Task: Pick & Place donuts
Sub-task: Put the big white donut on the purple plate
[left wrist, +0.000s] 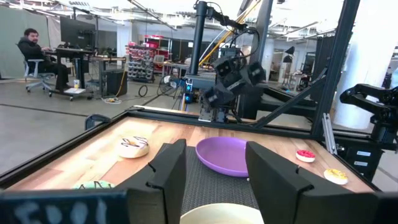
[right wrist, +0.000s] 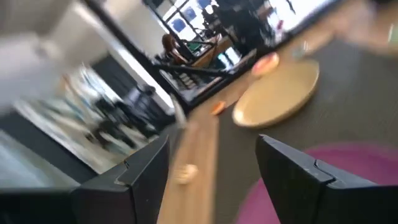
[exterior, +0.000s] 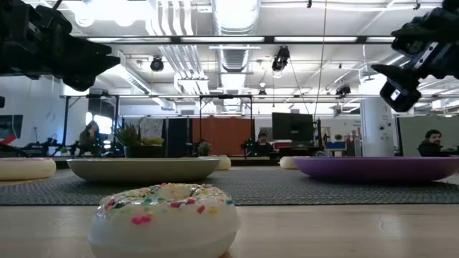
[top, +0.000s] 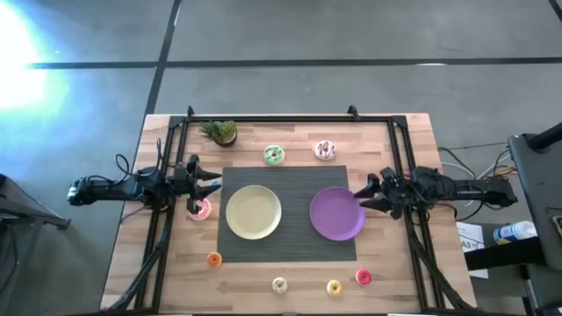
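Seven small donuts lie flat on the table: green (top: 274, 155) and white-pink (top: 326, 150) beyond the mat, pink (top: 200, 209) left of the mat, and orange (top: 213, 259), cream (top: 279, 285), yellow (top: 334, 287) and red (top: 363, 277) along the near side. My left gripper (top: 207, 186) hovers open well above and beyond the pink donut, fingers (left wrist: 168, 171) pointing right. My right gripper (top: 364, 195) is open above the purple plate's (top: 337, 213) right rim, pointing left. The cream donut (exterior: 165, 215) fills the low view's foreground.
A yellow plate (top: 254, 211) and the purple plate sit side by side on a dark woven mat (top: 290, 250). A small potted plant (top: 219, 132) stands at the far left. A black frame (top: 263, 118) rims the table. Bare wood lies between mat and near edge.
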Controlling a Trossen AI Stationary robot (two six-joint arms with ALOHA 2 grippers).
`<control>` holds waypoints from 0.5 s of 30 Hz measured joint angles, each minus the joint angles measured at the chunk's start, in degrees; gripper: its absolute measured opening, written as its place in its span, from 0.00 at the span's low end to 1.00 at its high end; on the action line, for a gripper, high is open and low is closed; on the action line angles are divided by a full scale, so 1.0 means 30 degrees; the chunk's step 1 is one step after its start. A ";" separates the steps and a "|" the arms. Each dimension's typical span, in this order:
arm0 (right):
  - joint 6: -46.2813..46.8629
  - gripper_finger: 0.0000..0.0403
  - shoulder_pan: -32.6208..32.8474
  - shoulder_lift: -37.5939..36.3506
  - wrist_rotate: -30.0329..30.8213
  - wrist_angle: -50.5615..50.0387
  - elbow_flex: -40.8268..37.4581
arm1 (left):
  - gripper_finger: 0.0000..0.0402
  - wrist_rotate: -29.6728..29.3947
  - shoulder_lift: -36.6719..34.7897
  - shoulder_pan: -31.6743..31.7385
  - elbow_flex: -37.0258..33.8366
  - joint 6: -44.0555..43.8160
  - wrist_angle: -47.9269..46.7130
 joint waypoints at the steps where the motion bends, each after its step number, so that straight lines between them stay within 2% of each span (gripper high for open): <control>1: 0.1360 0.57 0.0000 -0.0012 0.0005 0.0000 -0.0005 | 0.35 -0.0005 -0.0005 0.0000 0.0000 0.0000 0.0002; 4: 0.4358 0.57 0.0000 -0.0007 0.0042 0.0000 -0.0002 | 0.35 0.0000 -0.0005 0.0002 0.0000 0.0000 -0.0003; 8: 0.6843 0.57 0.0000 -0.0015 0.1771 0.0013 0.0002 | 0.35 0.0000 -0.0005 0.0002 0.0000 -0.0007 0.0000; 12: 0.9525 0.57 0.0000 -0.0021 0.2351 0.0015 -0.0005 | 0.35 0.0000 -0.0005 0.0002 0.0000 -0.0007 -0.0003; 15: 1.0850 0.57 0.0000 -0.0015 0.3903 0.0003 -0.0003 | 0.35 0.0000 0.0001 0.0001 0.0000 -0.0007 -0.0005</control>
